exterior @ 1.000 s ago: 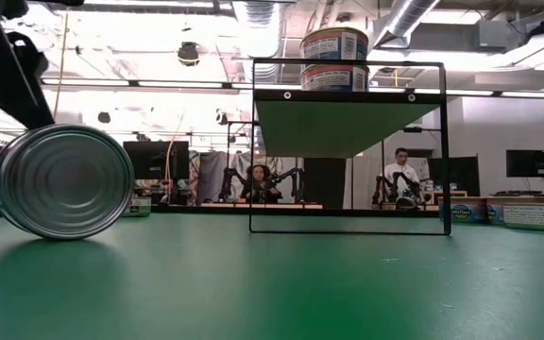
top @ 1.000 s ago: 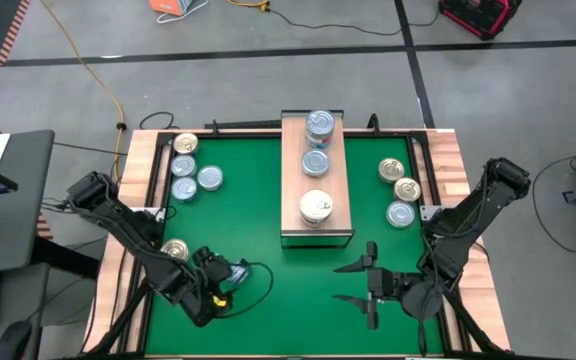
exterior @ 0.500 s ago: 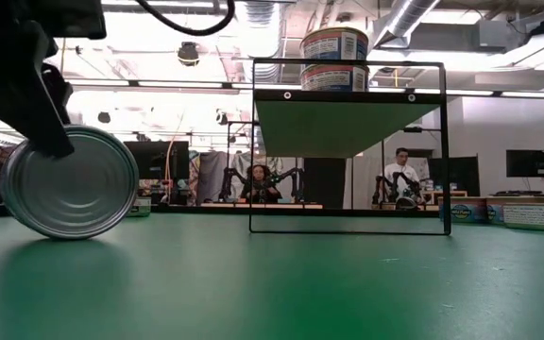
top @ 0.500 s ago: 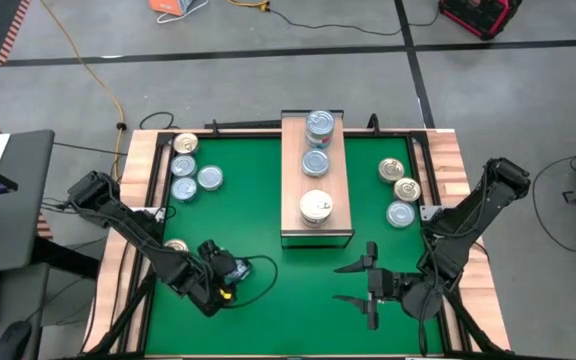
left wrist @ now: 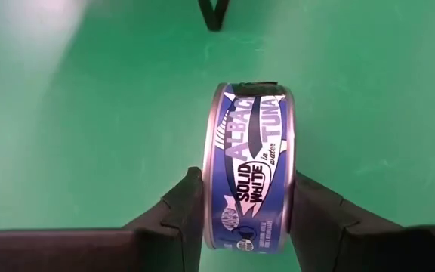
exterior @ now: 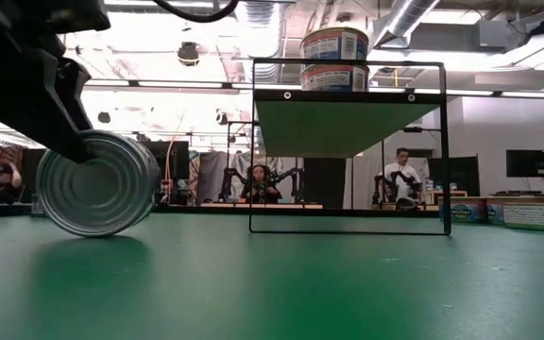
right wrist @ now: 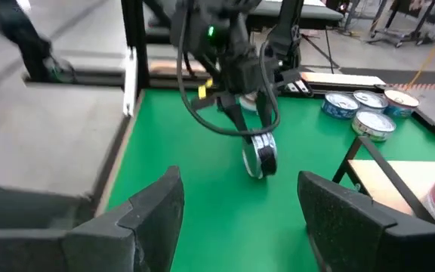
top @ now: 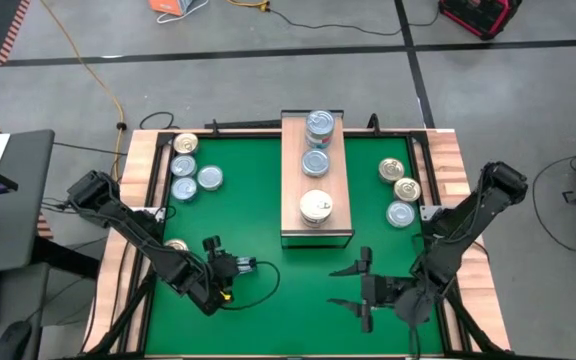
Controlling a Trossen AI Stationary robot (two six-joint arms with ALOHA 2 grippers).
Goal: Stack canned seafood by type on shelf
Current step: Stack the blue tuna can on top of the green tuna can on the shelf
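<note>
My left hand (left wrist: 240, 208) grips a blue tuna can (left wrist: 251, 170) on edge, flat faces between the fingers, near-left on the bench (top: 258, 200). I should lay it flat before stacking on the shelf (top: 293, 180). Right hand (top: 360, 289) waits open.

I'm seeing open green mat (top: 268, 215) lying ahead of the left gripper's fingers (left wrist: 176, 219), whose pads are flanking an on-edge tuna can (left wrist: 253, 170). The shelf (top: 316, 180) is blocking farther ahead; contact, I think, is unclear.
</note>
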